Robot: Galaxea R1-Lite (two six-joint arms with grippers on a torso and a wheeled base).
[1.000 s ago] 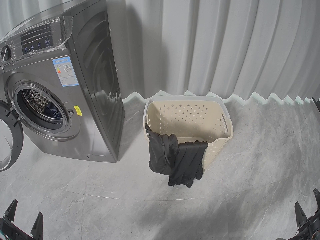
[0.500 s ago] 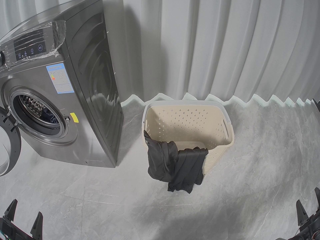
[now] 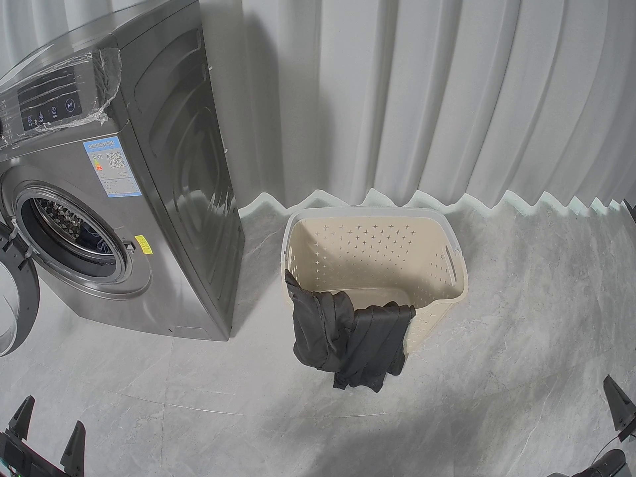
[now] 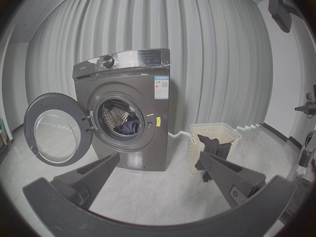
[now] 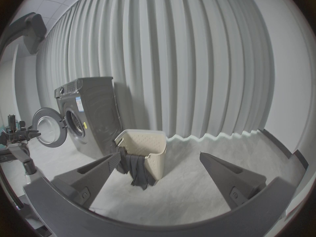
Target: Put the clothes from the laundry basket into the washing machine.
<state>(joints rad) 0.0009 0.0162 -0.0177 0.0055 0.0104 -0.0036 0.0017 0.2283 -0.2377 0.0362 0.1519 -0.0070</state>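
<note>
I judge this the pick-up step: black clothes [image 3: 351, 339] drape the laundry basket [image 3: 371, 246] rim. Left gripper [image 4: 158, 157] and right gripper [image 5: 158, 155] hold jaws apart, empty; next I must close in and grasp them.

The washer [image 3: 179, 167] is glossy grey metal, its panel [image 3: 46, 104] under crinkled clear film [image 3: 106, 67]. The basket [image 3: 371, 246] is matt plastic; the clothes [image 3: 351, 339] are dark, limp cloth.

Pleated pale grey curtain [image 3: 430, 81] across the whole back, with a zigzag hem on grey marbled tile floor [image 3: 530, 313]; soft, even light.
</note>
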